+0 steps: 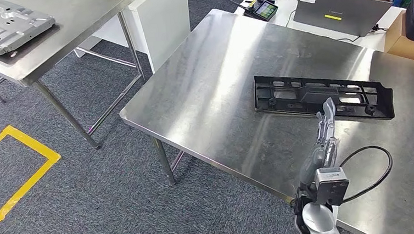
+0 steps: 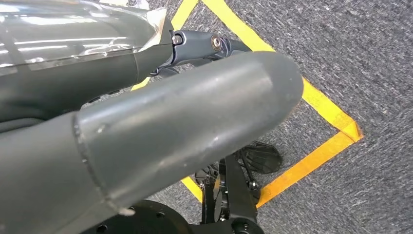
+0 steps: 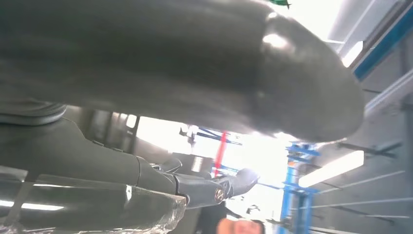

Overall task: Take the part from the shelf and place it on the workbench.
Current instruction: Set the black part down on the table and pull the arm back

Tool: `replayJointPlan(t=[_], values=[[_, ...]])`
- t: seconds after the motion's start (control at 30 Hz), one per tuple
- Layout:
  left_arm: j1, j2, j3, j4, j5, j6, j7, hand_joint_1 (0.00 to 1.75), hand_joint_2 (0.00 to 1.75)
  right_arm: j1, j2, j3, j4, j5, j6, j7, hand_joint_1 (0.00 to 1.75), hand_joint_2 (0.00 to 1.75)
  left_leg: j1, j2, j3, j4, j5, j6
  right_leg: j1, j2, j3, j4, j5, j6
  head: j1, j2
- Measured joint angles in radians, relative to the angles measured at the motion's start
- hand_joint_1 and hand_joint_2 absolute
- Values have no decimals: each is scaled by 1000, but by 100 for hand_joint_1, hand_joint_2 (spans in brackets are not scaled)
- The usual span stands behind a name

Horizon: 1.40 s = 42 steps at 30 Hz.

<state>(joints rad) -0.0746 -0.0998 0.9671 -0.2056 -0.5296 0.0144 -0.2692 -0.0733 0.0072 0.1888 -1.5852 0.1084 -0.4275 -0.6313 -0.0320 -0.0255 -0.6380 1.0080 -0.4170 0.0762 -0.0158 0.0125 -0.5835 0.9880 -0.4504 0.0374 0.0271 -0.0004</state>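
The long black plastic part (image 1: pixel 323 97) lies flat on the steel workbench (image 1: pixel 220 94), toward its far right side. The right hand (image 1: pixel 325 133) is just beside the part's near edge, fingers straight and together, holding nothing. The left hand (image 2: pixel 160 131) hangs over grey carpet with yellow tape (image 2: pixel 321 146), apparently holding nothing. No writing is readable on the part.

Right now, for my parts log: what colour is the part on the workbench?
Black part; head view.

Brushed glossy steel surface (image 1: pixel 220 94); matt black plastic part (image 1: pixel 319 95); rough grey carpet floor (image 1: pixel 89 202); right hand (image 1: pixel 326 125) smooth grey, plastic-looking.
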Motion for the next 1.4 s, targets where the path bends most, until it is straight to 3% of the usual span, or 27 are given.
replayJointPlan(t=[0.1,0.13,0.2,0.27,0.3,0.33,0.4,0.43,0.47,0.57,0.6,0.67,0.73,0.77,0.8,0.83,0.9,0.97,1.07,1.1,1.17,1.23,1.27,1.3,1.33,1.4], values=[[-1,-2,6,0,-1,0,1,0,0,20,17,0,-9,2,0,0,0,0,8,6,12,-14,6,11,5,-2,-10,30,-22,1,1,0],[-1,-2,7,0,-1,0,1,0,0,23,19,0,-11,3,0,1,0,0,11,9,17,-18,8,16,8,-3,-28,73,-47,-3,2,0],[-2,-3,8,0,-2,-1,2,0,0,31,23,0,-12,5,1,4,0,0,11,14,18,-18,10,20,8,-4,-85,211,-119,-16,4,0],[-2,-3,9,0,-2,-2,2,0,0,44,25,0,-12,17,4,13,0,0,10,16,16,-18,13,20,8,-4,-118,302,-160,-16,4,0],[-2,-3,10,0,-3,-3,3,0,0,51,27,0,-12,27,5,18,0,0,10,16,15,-18,14,19,8,-4,-103,290,-155,-11,5,0],[-2,-4,11,0,-3,-5,3,0,0,58,30,0,-12,38,6,21,0,0,10,16,15,-17,15,17,8,-5,-67,237,-137,-5,5,0],[-3,-7,12,0,-4,-10,1,0,0,73,40,0,-17,71,7,25,0,0,9,16,14,-16,18,11,11,-6,35,82,-90,-2,4,0],[-3,-8,12,0,-6,-13,0,0,0,81,47,0,-23,94,9,28,0,0,8,16,15,-14,20,7,14,-6,69,28,-72,-4,3,0],[-3,-10,13,0,-9,-15,-2,0,0,90,54,0,-30,120,11,34,0,0,7,15,15,-12,22,3,16,-6,85,-1,-61,-9,2,0],[-3,-12,13,0,-16,-17,-4,0,0,114,69,0,-49,178,19,52,0,0,10,15,9,-5,22,-16,11,-6,77,-13,-46,-27,1,0],[-3,-13,14,0,-17,-18,-4,0,0,120,74,0,-54,187,21,56,0,0,12,15,1,10,3,-24,6,-7,75,-16,-39,-37,-1,0],[-2,-14,14,0,-18,-18,-4,0,0,134,83,0,-64,193,25,59,0,0,22,17,-26,93,-80,-41,1,-10,67,-18,-25,-50,-7,0],[-1,-15,14,0,-18,-21,-6,0,0,157,87,-1,-71,185,29,56,0,0,36,18,-56,220,-169,-58,1,-13,51,-15,-13,-52,-11,0],[-1,-15,14,0,-18,-23,-6,0,0,169,88,-2,-73,179,31,52,0,0,43,19,-58,261,-186,-65,1,-14,43,-12,-8,-51,-11,0],[0,-16,15,0,-18,-24,-7,0,0,179,89,-2,-75,172,32,48,0,0,49,21,-43,268,-183,-71,1,-15,34,-9,-3,-48,-12,0],[0,-16,15,0,-18,-25,-7,0,0,187,90,-3,-76,167,33,45,0,0,55,22,-8,232,-163,-75,0,-15,27,-6,1,-44,-12,0],[-1,-17,15,0,-18,-25,-8,0,0,196,92,-4,-79,156,35,39,0,0,64,22,96,92,-125,-81,-1,-15,15,0,8,-35,-12,0],[-2,-18,17,0,-17,-26,-10,0,0,200,93,-7,-81,148,35,34,0,0,61,17,156,0,-109,-76,0,-15,11,3,17,-21,-10,0],[-2,-21,22,0,-17,-27,-12,0,0,207,93,-11,-83,139,37,25,0,0,52,14,147,-15,-95,-53,0,-14,4,3,31,5,-9,0],[-2,-22,23,0,-17,-27,-12,0,0,210,93,-13,-83,138,37,22,0,0,50,16,137,-19,-86,-42,0,-13,-7,13,21,8,-9,0],[-3,-24,25,0,-17,-27,-13,0,0,214,93,-16,-84,136,37,20,0,0,48,22,114,-27,-63,-20,2,-13,-41,84,-45,-4,-6,0],[-2,-24,29,0,-17,-27,-14,0,0,217,93,-18,-84,130,41,20,0,0,40,27,87,-26,-42,-12,2,-12,-77,212,-131,-20,-4,0],[-1,-24,31,0,-17,-27,-15,0,0,219,92,-18,-84,124,45,19,0,0,36,29,72,-26,-32,-11,3,-12,-83,265,-152,-20,-4,0],[-1,-24,34,0,-17,-28,-15,0,0,220,92,-19,-84,116,51,19,0,0,33,30,59,-25,-21,-10,4,-12,-75,291,-153,-14,-4,0],[-1,-25,36,0,-16,-28,-15,0,0,220,92,-20,-83,107,58,19,0,0,30,31,47,-23,-11,-10,5,-12,-50,279,-136,-6,-4,0],[-1,-26,38,0,-15,-28,-15,0,0,216,91,-20,-80,93,70,18,0,0,25,31,27,-20,8,-13,7,-12,48,155,-95,1,-4,0]])
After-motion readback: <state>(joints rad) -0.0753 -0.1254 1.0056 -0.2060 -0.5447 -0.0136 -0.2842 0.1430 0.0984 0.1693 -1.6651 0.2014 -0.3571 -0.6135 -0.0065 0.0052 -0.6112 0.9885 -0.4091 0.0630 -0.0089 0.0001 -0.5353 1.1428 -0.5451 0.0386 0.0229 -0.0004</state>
